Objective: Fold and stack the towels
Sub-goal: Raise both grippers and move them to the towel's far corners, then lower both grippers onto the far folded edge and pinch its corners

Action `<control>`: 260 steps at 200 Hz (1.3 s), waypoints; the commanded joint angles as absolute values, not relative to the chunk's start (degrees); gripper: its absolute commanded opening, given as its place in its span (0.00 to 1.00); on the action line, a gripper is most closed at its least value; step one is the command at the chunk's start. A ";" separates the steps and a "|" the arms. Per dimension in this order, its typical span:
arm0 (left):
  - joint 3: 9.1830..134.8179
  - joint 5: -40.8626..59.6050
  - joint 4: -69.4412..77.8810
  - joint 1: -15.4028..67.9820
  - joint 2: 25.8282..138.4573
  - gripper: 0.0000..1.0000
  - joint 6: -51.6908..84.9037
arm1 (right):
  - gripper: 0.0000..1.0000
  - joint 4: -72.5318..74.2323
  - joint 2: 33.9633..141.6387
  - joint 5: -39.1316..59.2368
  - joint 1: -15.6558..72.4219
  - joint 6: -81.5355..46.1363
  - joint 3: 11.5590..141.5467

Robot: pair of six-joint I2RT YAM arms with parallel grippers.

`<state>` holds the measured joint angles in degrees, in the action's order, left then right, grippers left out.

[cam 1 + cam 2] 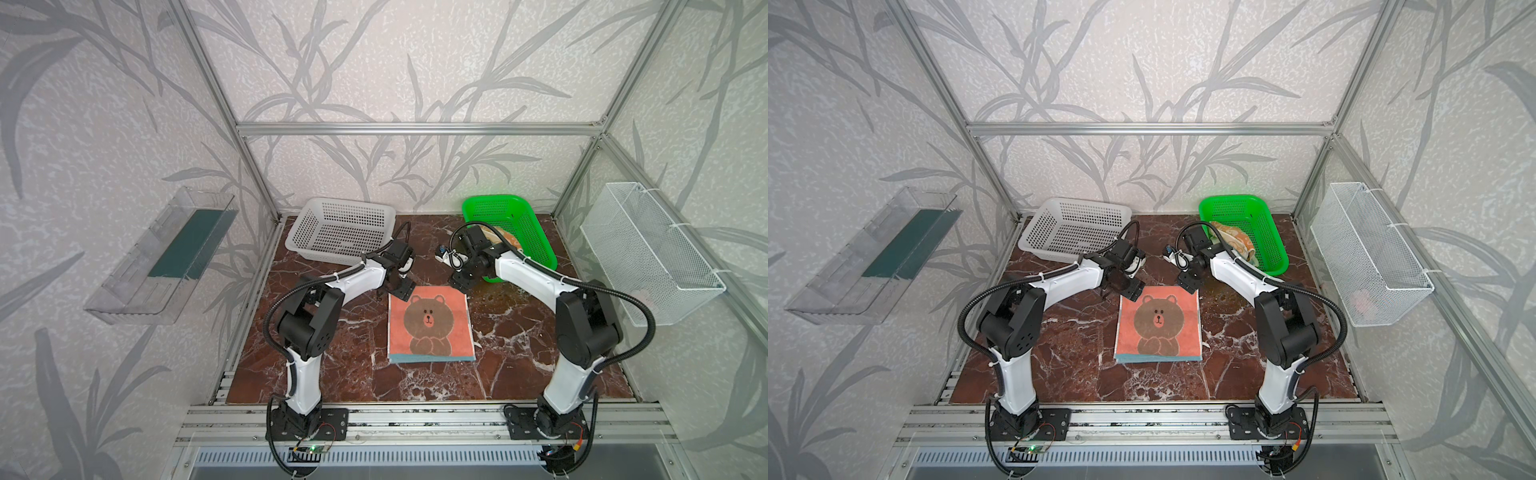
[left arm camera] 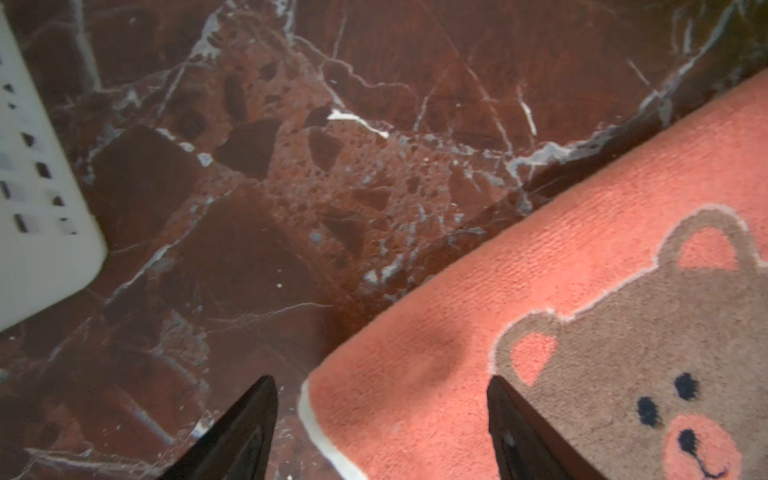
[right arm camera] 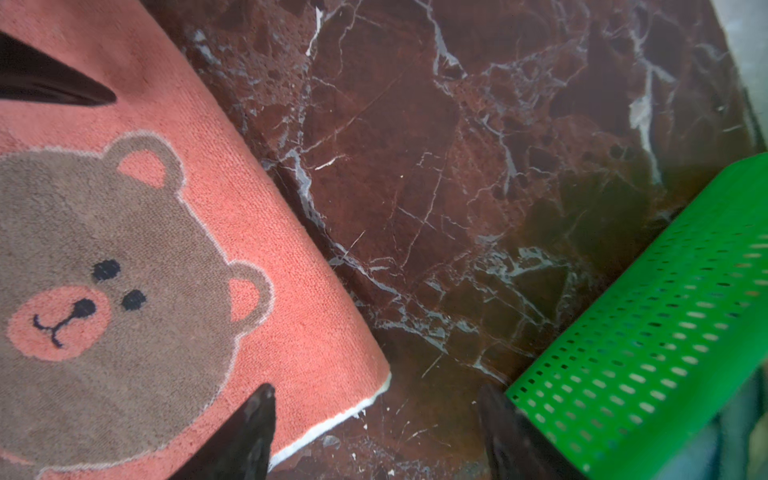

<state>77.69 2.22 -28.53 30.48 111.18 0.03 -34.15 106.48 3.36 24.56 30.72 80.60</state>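
Between the black fingers (image 2: pixel 513 419) of the left gripper (image 2: pixel 381 380), the far left corner of the salmon-pink bear towel (image 1: pixel 430 324) is sitting unpinched. One fingertip is hanging over the pile and its partner over bare marble, so the jaws are standing wide apart and clamping nothing. The right gripper (image 3: pixel 376 390) is mirroring this at the far right corner, with one tip over the cloth and one off it beside the green basket (image 3: pixel 644 332). It too is released and holding nothing. Whether any tip is actually pressing on the fabric I cannot tell.

The towel is lying flat, bear side up, on the marble tabletop (image 1: pixel 519 332) between the two arms. A light-blue strip (image 1: pixel 432 358) is peeking out along its near edge, and whether that belongs to a second cloth beneath is unclear.

The towel is looking soft, light and limp, with a plush nap that should be gripping rather than sliding. It is likely to sag and crease unless both corners are lifted together. The white-hemmed corners are offering the best hold, pinched thinly.

Farther back, an orange towel (image 1: pixel 1235 243) is lying bunched in the green basket, and a white basket (image 1: pixel 340 228) is standing beside the left arm.
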 commanded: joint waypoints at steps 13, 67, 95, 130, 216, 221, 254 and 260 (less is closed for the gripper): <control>79.70 5.48 -30.32 28.80 112.12 0.80 0.75 | 0.66 -44.05 112.97 6.17 22.71 30.55 88.07; 81.21 6.69 -31.12 28.18 116.33 0.66 0.48 | 0.65 -44.68 115.61 5.19 21.43 32.38 88.97; 81.39 5.89 -31.38 28.21 117.99 0.59 0.62 | 0.63 -45.44 117.01 3.31 21.03 33.90 89.02; 81.17 5.39 -31.28 28.21 118.58 0.54 0.44 | 0.57 -46.55 119.20 2.90 20.90 35.02 90.29; 79.90 6.99 -30.84 28.17 118.64 0.53 0.09 | 0.40 -46.75 123.41 3.52 20.04 36.38 92.11; 79.79 6.99 -30.94 28.21 118.61 0.53 -0.04 | 0.37 -46.89 123.63 3.45 19.96 36.49 92.11; 78.90 7.21 -30.98 28.08 118.06 0.53 -0.48 | 0.26 -47.13 124.51 3.40 19.42 37.07 91.90; 78.73 7.21 -30.94 28.07 117.85 0.53 -0.53 | 0.23 -46.97 124.54 3.43 19.34 37.09 91.85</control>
<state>80.47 6.07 -29.15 28.34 116.88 0.60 -45.47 122.45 4.01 20.40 36.12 91.13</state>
